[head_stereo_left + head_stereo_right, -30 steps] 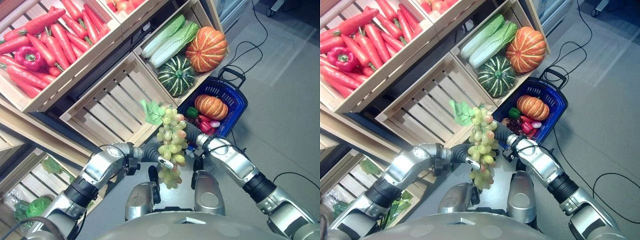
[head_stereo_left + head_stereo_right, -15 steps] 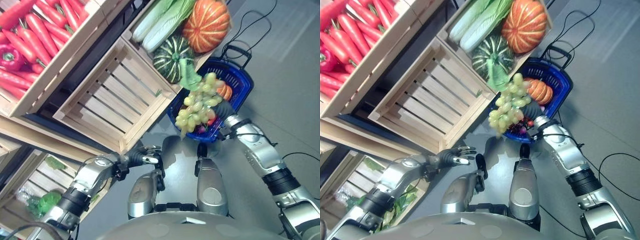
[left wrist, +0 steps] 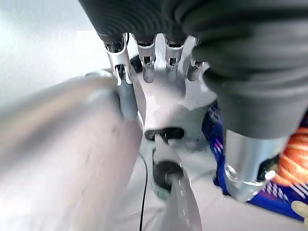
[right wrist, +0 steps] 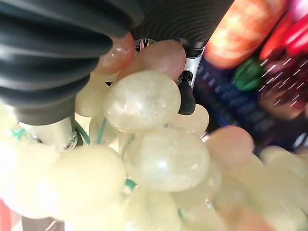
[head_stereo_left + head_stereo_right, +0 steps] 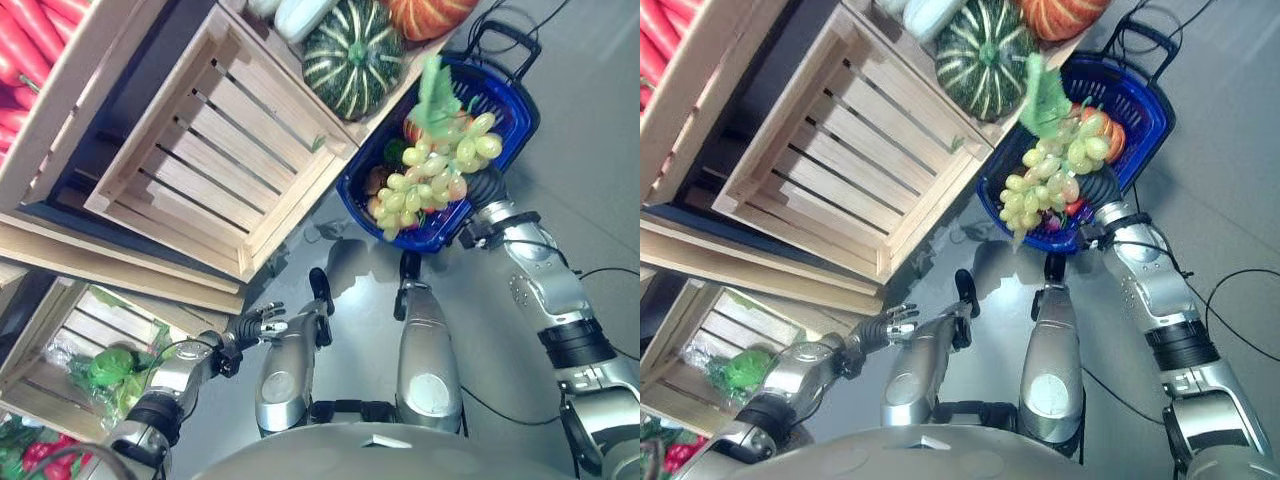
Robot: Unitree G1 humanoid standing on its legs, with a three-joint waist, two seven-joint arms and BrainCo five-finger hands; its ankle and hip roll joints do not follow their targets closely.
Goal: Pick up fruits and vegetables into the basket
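A bunch of pale green grapes (image 5: 430, 175) with a green leaf hangs over the near part of the blue basket (image 5: 522, 112), which stands on the floor. My right hand (image 5: 487, 190) is shut on the bunch; in the right wrist view the grapes (image 4: 144, 125) press against its fingers (image 4: 185, 98). Inside the basket lie a small orange pumpkin (image 4: 245, 29) and red and green vegetables. My left hand (image 5: 258, 325) hangs low at the left with straight fingers (image 3: 144, 62), holding nothing.
An empty wooden crate (image 5: 200, 150) sits left of the basket. Behind it another crate holds a green striped squash (image 5: 350, 55) and an orange pumpkin (image 5: 430, 10). A lower crate (image 5: 60, 350) at the left holds leafy greens (image 5: 105, 365). Grey floor lies to the right.
My left hand moved away from the grapes and dropped low. My right hand carried the bunch away from my body to over the basket. The camera view has shifted down the shelves.
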